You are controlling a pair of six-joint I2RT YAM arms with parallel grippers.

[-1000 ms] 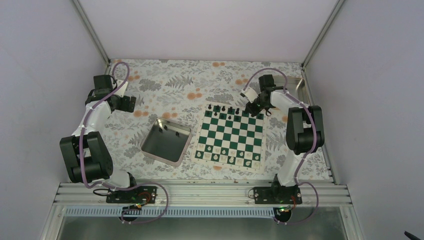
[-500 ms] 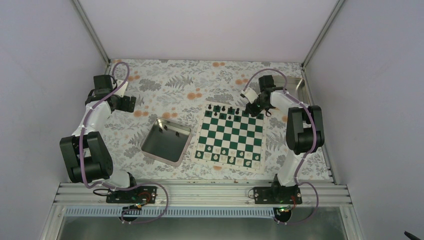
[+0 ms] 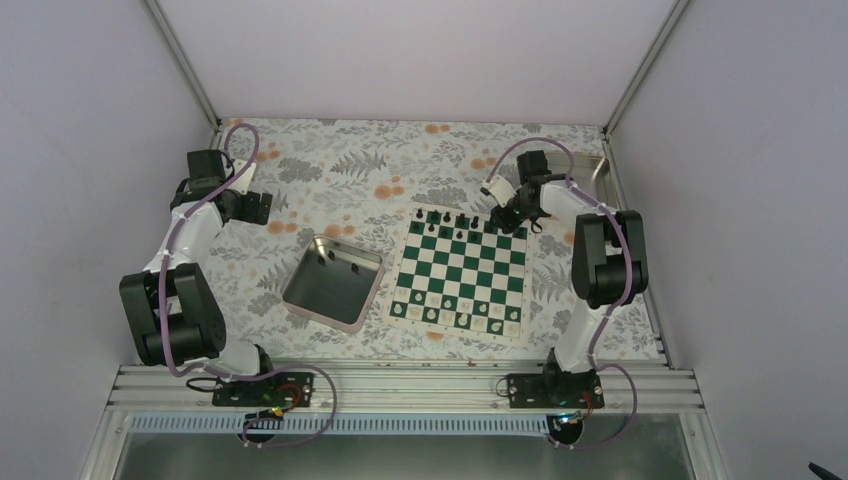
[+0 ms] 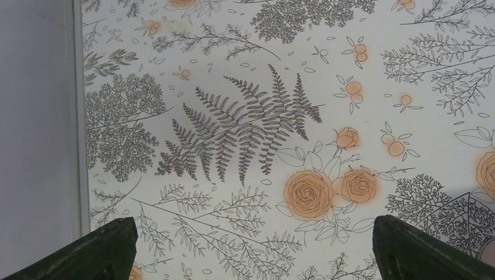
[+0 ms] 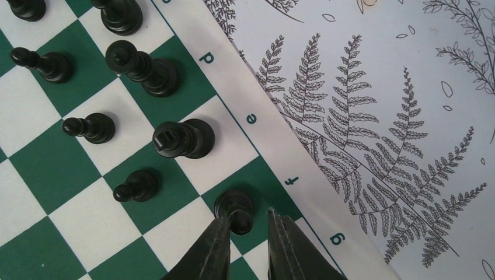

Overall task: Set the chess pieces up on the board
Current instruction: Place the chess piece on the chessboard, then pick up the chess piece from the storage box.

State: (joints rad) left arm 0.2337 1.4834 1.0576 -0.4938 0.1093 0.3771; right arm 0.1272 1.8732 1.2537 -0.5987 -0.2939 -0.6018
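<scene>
Little has shifted over the last second: in the top view both arms keep their poses, and nothing on the board (image 3: 462,272) or in the tray (image 3: 328,292) has changed place.

The right end effector (image 3: 512,216) hangs over the board's far right corner. In the right wrist view its fingers (image 5: 215,252) stand only narrowly parted, one on each side of a black piece (image 5: 234,209). That piece stands upright on a green square of the board's edge row, just inside the border letter f. A sliver of board shows between it and the right-hand finger, so the end effector has hold of nothing.

More black pieces (image 5: 182,139) stand on the squares beyond it along that edge row and on the row next to it. From above, the black pieces fill part of the board's two far rows, and pale pieces (image 3: 430,314) stand on its two near rows.

The tray lies on the desk (image 3: 400,165) just left of the board, with three black pieces (image 3: 322,258) near its far edge.

The left end effector (image 3: 250,207) is well to the left of the board, past the tray. Its fingers (image 4: 105,251) are spread fully wide over bare floral cloth, and it carries nothing.
</scene>
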